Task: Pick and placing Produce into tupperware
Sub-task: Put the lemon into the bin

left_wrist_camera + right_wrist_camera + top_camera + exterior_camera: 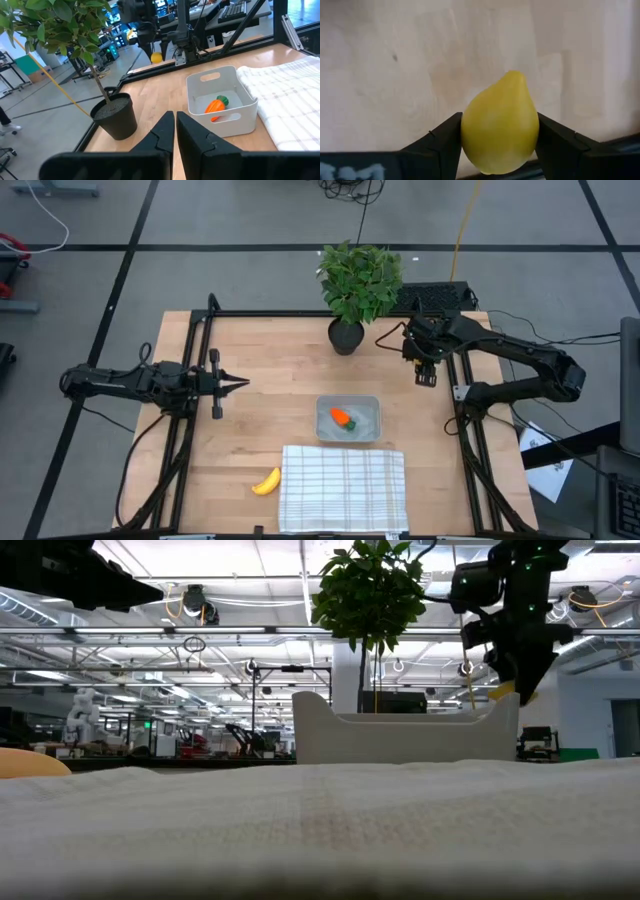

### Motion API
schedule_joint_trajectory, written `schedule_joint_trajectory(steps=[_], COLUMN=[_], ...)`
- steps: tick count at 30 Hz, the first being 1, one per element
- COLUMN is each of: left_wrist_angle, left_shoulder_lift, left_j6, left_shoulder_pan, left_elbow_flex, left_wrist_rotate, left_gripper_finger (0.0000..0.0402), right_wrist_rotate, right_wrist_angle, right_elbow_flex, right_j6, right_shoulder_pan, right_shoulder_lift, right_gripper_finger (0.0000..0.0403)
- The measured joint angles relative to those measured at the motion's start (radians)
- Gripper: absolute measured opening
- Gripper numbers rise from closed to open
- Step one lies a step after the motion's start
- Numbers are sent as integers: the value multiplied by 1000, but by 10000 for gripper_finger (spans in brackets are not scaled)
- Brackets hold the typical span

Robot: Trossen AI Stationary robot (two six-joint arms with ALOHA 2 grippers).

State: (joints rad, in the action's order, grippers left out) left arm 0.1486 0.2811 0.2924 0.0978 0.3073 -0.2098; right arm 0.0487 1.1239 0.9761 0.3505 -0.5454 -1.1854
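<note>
Three produce pieces: one carrot, one banana, one round yellow fruit; also one tupperware, one cloth, one potted plant.
Carrot: lies inside the tupperware, long axis slanted, orange tip toward the table's far left corner, green top toward the near right corner.
Banana: on the bare table near the near edge, just beside the cloth's left side; long axis slanted, its curve bowed toward the near right.
Yellow fruit: off the table surface, clamped between the fingers of the right end effector; its narrower tip points away from the wrist, out past the fingertips.
Right end effector: hangs over the far right part of the table, to the right of the plant pot; fingers spread only as wide as the fruit and pressing on both its sides.
Left end effector: held out over the left side of the table, pointing toward the middle, fingers all but together, gripping nothing.
Tupperware: around the middle of the table, right of centre, touching the far edge of the cloth.
Plant: one, in a black pot at the far edge.
</note>
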Motion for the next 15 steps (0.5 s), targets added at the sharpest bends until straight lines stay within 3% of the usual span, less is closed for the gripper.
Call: schedule_joint_trajectory(steps=[15], left_wrist_angle=[0], left_shoulder_lift=[0], left_j6=[0], left_shoulder_pan=[0], left_elbow_flex=[0], left_wrist_rotate=[-1], left_gripper_finger=[24], right_wrist_rotate=[-28], right_wrist_angle=[-13], right_elbow_flex=[-3], right_j6=[-89], right_shoulder_pan=[92], right_shoulder_lift=[0], right_gripper_finger=[199])
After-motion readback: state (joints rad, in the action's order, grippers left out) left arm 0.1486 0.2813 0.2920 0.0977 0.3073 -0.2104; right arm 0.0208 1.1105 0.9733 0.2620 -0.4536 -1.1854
